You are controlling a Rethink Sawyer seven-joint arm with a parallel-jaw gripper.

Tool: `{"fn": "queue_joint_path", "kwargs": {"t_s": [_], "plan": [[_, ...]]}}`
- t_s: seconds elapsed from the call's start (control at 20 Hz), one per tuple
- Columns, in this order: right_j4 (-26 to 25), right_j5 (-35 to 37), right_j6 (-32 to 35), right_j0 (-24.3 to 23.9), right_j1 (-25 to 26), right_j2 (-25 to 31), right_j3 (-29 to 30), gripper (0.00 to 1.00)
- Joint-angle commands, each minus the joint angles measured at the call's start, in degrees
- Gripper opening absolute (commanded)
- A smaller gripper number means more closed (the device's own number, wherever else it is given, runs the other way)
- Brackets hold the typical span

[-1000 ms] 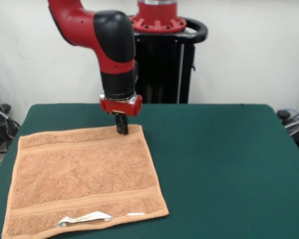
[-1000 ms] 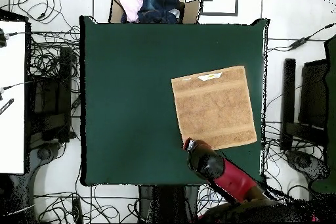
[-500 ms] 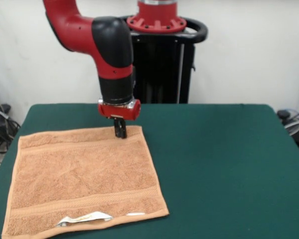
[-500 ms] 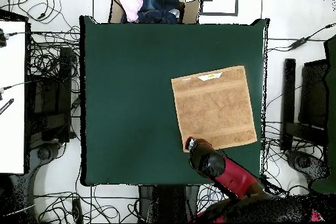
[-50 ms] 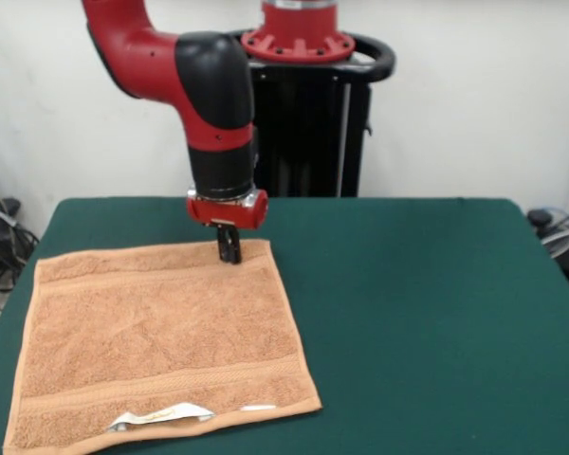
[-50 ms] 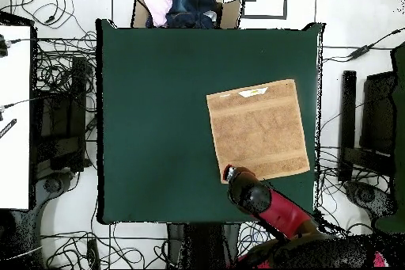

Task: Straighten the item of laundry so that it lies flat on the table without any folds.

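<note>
The item of laundry (image 5: 161, 332), an orange-tan towel, lies spread flat on the left part of the green table (image 5: 427, 313). Its white label (image 5: 161, 414) sticks out at the near edge. My gripper (image 5: 230, 254) points straight down at the towel's far right corner with its dark fingers together, the tips touching the cloth edge. I cannot tell whether any cloth is pinched. From overhead, the towel (image 6: 257, 130) sits toward the right side of the table (image 6: 150, 108), and the arm (image 6: 261, 202) covers the gripper at the towel's lower left corner.
A cardboard box of clothes (image 6: 182, 5) stands beyond the table's top edge in the overhead view. Cables (image 6: 55, 148) lie on the floor around the table, and a white surface (image 6: 14, 108) is at the left.
The arm has barely moved at the towel's far edge. The towel has kept its shape and place.
</note>
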Motion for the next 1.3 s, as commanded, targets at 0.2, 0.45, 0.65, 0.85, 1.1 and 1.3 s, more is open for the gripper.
{"fn": "queue_joint_path", "kwargs": {"t_s": [0.2, 0.45, 0.65, 0.85, 1.1, 1.3], "plan": [[2.4, -2.7, 13.6, 3.7, 9.0, 9.3, -4.4, 0.00], [2.9, 1.6, 12.1, 3.5, 6.1, 8.3, -4.3, 0.00], [3.7, 4.5, 11.6, 3.3, 3.2, 8.4, -4.1, 0.00], [4.1, 7.6, 11.2, 3.0, 0.4, 8.6, -3.2, 0.00], [5.1, 12.1, 11.6, 4.0, -5.3, 7.5, -0.9, 0.00], [6.4, 16.9, 11.8, 5.2, -9.6, 6.5, 0.4, 0.00]]}}
